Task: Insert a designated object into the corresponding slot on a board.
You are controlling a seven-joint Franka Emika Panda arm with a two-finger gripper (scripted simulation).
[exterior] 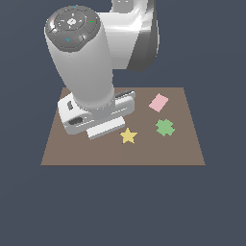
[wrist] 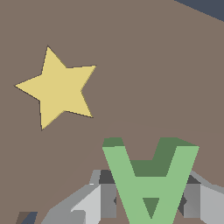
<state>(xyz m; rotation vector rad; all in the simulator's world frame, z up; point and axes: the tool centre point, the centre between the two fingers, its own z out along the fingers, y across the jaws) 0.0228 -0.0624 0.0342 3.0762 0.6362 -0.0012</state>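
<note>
The light-green A-shaped block (wrist: 151,183) sits between my gripper (wrist: 151,199) fingers, which are shut on its two sides; one grey finger (wrist: 107,197) shows on each side of it. The wrist view has it held just above the brown board (wrist: 144,65). In the exterior view my arm (exterior: 89,72) stands over the left part of the board (exterior: 72,153), and the white hand (exterior: 96,120) covers the block and the fingertips. Part of the A-shaped slot shows at the wrist view's bottom left corner.
A yellow star (exterior: 128,136) lies on the board just to the exterior view's right of my hand, and it shows again in the wrist view (wrist: 59,87). A green clover piece (exterior: 165,127) and a pink rectangle (exterior: 158,102) lie further right.
</note>
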